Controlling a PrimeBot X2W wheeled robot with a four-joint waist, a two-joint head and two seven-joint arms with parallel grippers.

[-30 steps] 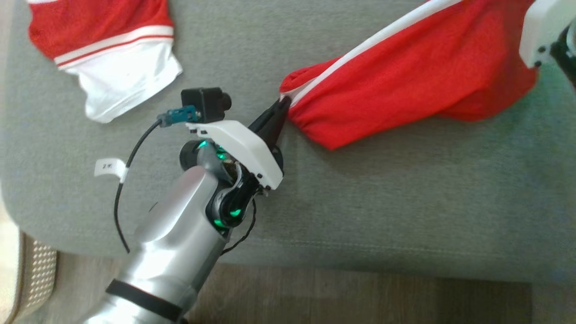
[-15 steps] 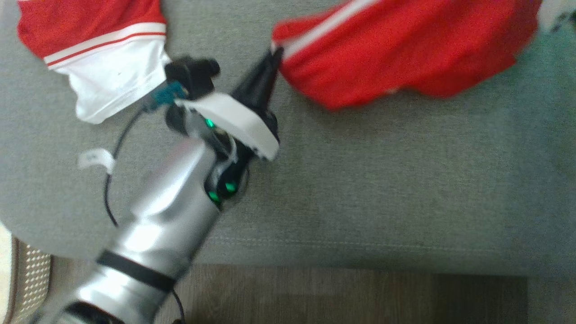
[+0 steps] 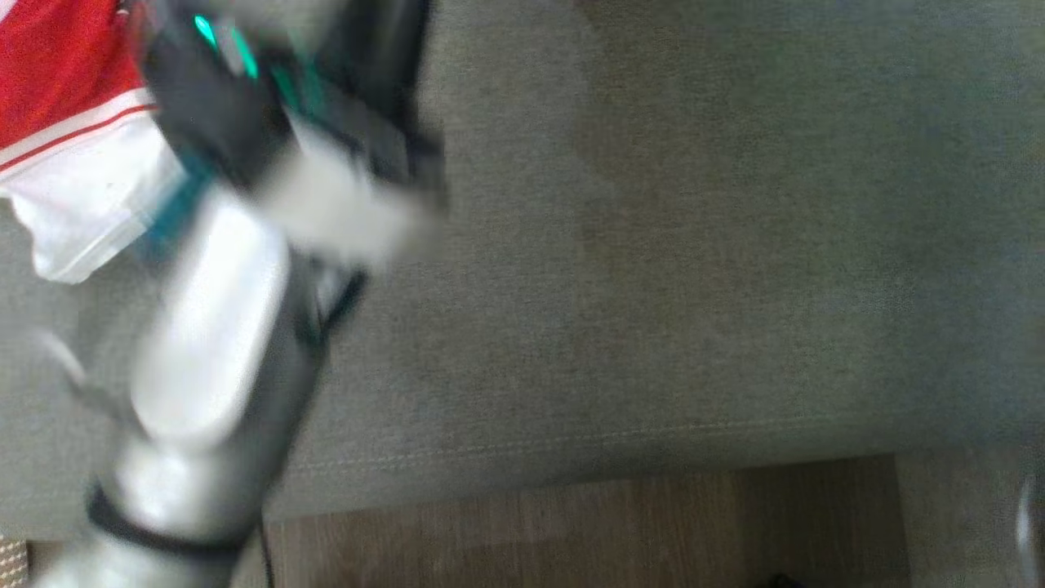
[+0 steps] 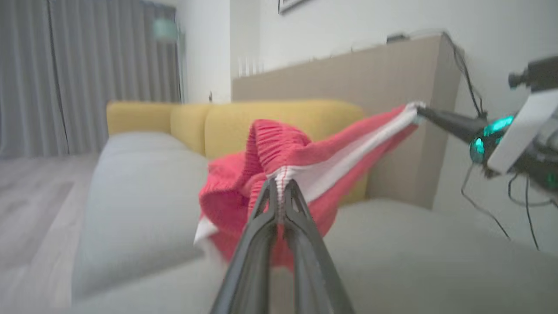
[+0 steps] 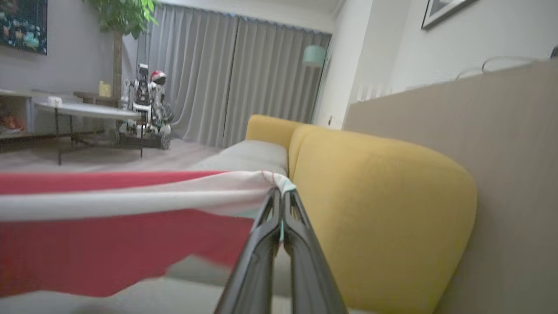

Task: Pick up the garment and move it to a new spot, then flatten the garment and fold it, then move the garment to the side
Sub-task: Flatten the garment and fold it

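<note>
The garment (image 4: 305,152) is red with a white stripe and an elastic waistband. It hangs in the air above the grey sofa seat (image 4: 139,196), stretched between both grippers. My left gripper (image 4: 281,186) is shut on the waistband end where the stripe starts. In the left wrist view, my right gripper (image 4: 418,111) pinches the far end at the upper right. Seen from the right wrist, the right gripper (image 5: 281,194) is shut on the white stripe's tip, and the garment (image 5: 109,226) runs off to the left. My left forearm (image 3: 212,327) is blurred in the head view.
A second red and white garment (image 3: 73,163) lies on the grey seat (image 3: 653,286) at the upper left. Yellow back cushions (image 5: 375,196) and a beige panel (image 5: 501,152) stand behind. Wooden floor (image 3: 571,531) borders the seat's front edge. A table (image 5: 83,111) and another robot (image 5: 144,109) stand far off.
The head camera has shifted. My left arm has swung up and to the left of the head view, carrying the garment's end out of it. The garment has left the seat.
</note>
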